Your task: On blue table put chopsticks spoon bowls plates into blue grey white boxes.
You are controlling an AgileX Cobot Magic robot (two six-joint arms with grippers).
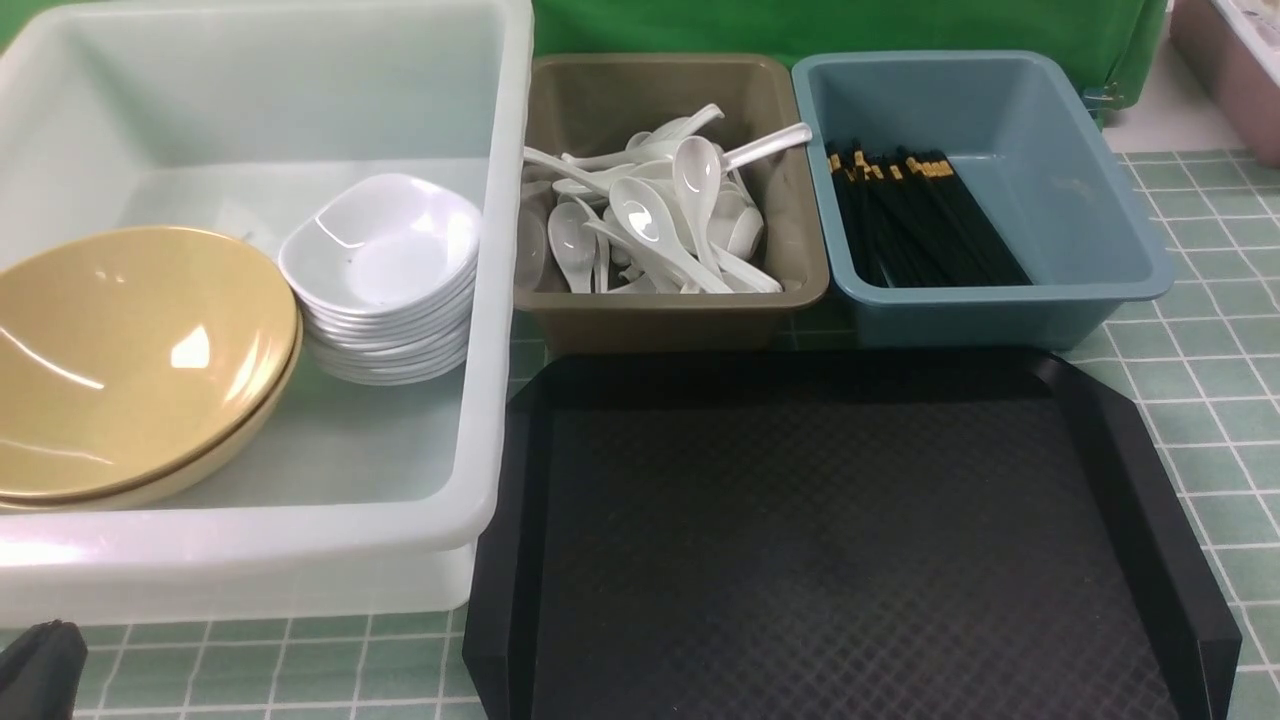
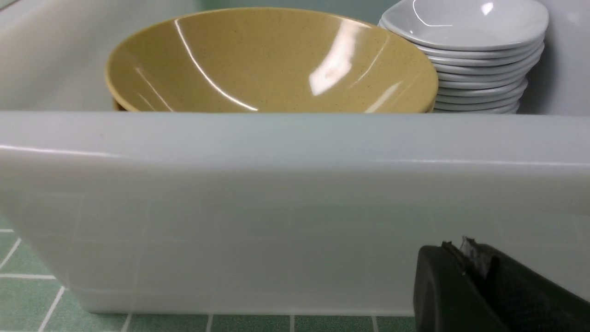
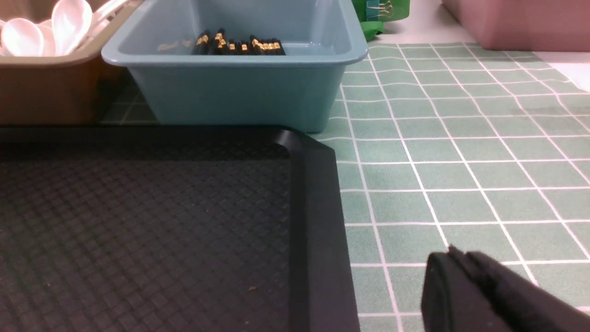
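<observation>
Everything sorted into tubs on the tiled green-blue surface [image 1: 1190,400]: two tan bowls [image 1: 130,360] nested and leaning at the near left of the big translucent white box [image 1: 500,300], with a stack of small white plates [image 1: 385,270] right beside them, touching the bowl rim or close to it, hard to tell which. Pile of white spoons [image 1: 650,220] jumbled in the grey-brown box [image 1: 670,310] in the middle, one handle poking out over the rim toward the blue one. Bundle of black chopsticks [image 1: 915,220] with gold bands lying along the left side of the blue box [image 1: 1090,250], gold ends pointing away from the robot. Black diamond-textured tray [image 1: 840,540] sitting bare in front of the grey and blue boxes, its left edge pressed up against the white box. Left gripper [image 2: 465,260] low down just in front of the white box's near wall, fingers [image 2: 442,286] pinched together with nothing between them, only a dark corner of it showing at the bottom left in the front view. Right gripper [image 3: 461,265] hovering low over the tiles just off the tray's right edge, fingers [image 3: 442,290] pressed together too, holding nothing. Pinkish bin [image 1: 1230,70] off at the far right, green backdrop [image 1: 850,25] behind the boxes
</observation>
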